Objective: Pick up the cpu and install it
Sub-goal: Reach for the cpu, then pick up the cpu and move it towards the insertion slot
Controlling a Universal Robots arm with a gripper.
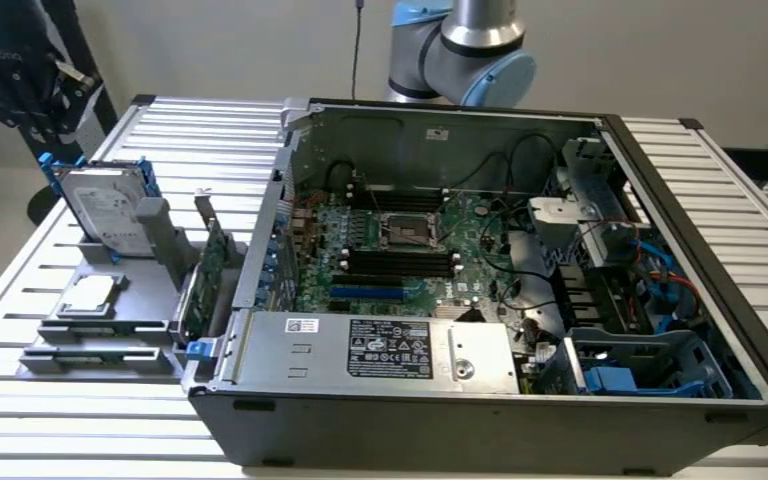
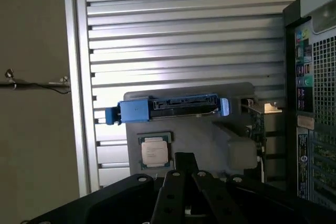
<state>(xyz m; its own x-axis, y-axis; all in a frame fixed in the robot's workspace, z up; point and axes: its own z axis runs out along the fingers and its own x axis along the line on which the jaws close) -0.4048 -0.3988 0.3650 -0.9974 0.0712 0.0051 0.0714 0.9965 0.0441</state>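
The step in hand was judged to be the approach to the cpu [image 1: 91, 295], which lay flat, metal top up, in a shallow seat of the grey holder [image 1: 152, 285] on the slatted table [image 1: 704, 180], to the exterior view's left of the open case [image 1: 491, 420]. To do this step well, the gripper [image 2: 185, 161] would need to be centred squarely over the cpu, with its jaws parallel to two opposite edges and spread wider than the part, and the descent kept vertical. The grip should fall lightly on the thin rim only, since the cpu looked flat and smooth and offered little height. The hard drive [image 1: 101, 208] leaned in the same holder just beside the cpu and was the nearest obstacle to clear. The jaws appeared closed on nothing: no gap showed between their tips in the wrist view. The cpu was not between them. In the exterior view the gripper [image 1: 13, 78] hung high, well apart from the holder; in the wrist view the cpu [image 2: 155, 151] sat near the tips but off their centreline. The socket [image 1: 404, 232] inside the case stood empty.
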